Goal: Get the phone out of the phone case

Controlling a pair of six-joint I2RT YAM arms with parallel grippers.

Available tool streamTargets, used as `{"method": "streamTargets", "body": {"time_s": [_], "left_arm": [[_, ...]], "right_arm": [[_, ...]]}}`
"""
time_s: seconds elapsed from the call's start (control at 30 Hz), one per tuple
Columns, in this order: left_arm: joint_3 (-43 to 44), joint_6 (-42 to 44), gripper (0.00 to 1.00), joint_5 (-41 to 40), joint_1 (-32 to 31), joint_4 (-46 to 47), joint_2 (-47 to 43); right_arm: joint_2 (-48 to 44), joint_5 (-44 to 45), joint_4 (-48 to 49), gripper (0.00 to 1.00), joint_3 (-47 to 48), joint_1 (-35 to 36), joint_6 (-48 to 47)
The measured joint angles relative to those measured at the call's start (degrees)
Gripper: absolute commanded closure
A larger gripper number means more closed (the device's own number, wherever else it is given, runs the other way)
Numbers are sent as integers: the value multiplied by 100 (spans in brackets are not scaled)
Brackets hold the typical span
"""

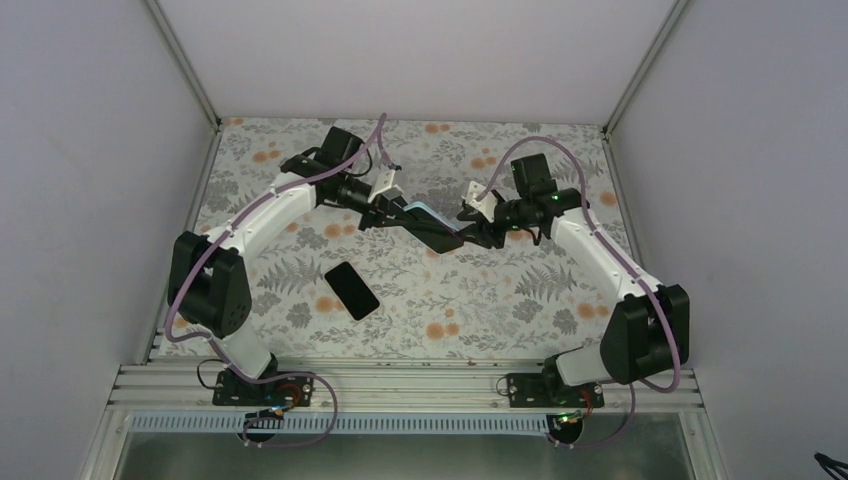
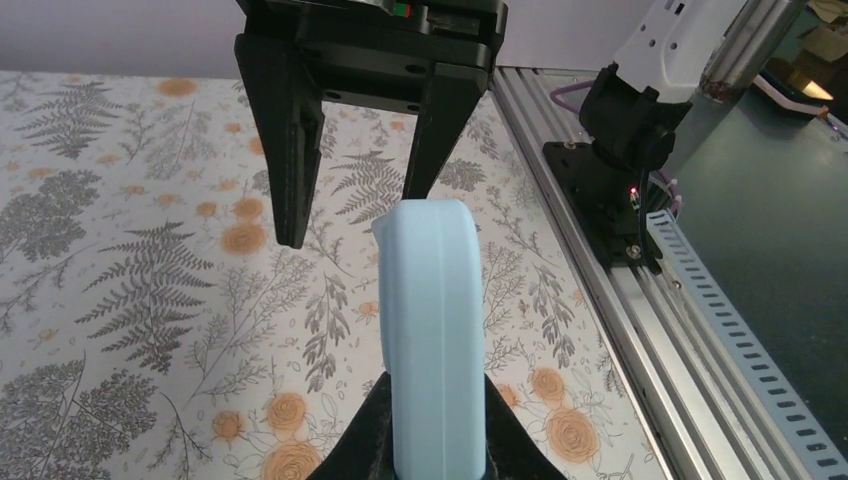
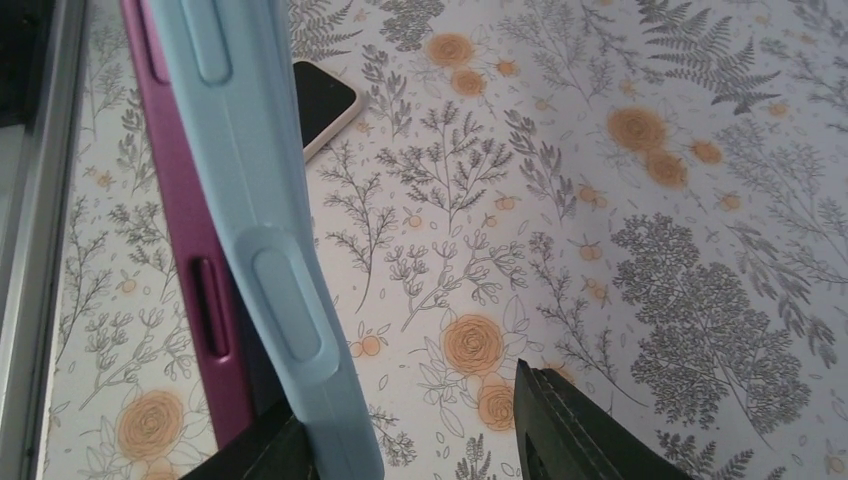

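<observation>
Top external view: a flat dark phone (image 1: pixel 351 290) lies on the flower-printed table (image 1: pixel 500 300), at 7 o'clock from the raised case and well apart from both tools. The left gripper (image 1: pixel 392 210) is clamped on one end of that pale blue case (image 1: pixel 432 222), which hangs clear of the table with its long axis running from 10 to 4 o'clock between the arms. The right gripper (image 1: pixel 468 228) meets the other end but grips nothing. Its wrist view shows the jaws partly open, the case resting against one finger and the other finger (image 3: pixel 575 430) clear. The case looks soft, matte and rubbery, with rounded corners and raised button covers (image 3: pixel 285 305). A stiff purple edge (image 3: pixel 190 230) with slots lies against it; whether that is the phone still to be freed, I cannot tell. If so, the right arm is better placed to peel.
</observation>
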Motion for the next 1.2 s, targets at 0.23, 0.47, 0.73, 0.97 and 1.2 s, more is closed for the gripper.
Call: {"method": "streamTargets", "body": {"time_s": [0.23, 0.47, 0.73, 0.97, 1.2], "left_arm": [[-13, -323, 98, 122, 22, 282, 0], [-232, -599, 98, 245, 26, 527, -57], [-579, -1250, 96, -365, 55, 1169, -140], [-654, -1596, 33, -1569, -120, 2323, -369], [-837, -1633, 21, -2955, -245, 3593, -809]], "right_arm": [[236, 59, -354, 43, 540, 76, 85], [1390, -225, -1923, 58, 2140, 422, -579], [2315, -411, -2955, 96, 2850, 468, -1093], [2358, -1121, -2715, 96, 2828, 146, -828], [2282, -1615, -2085, 96, 2459, -455, 284]]}}
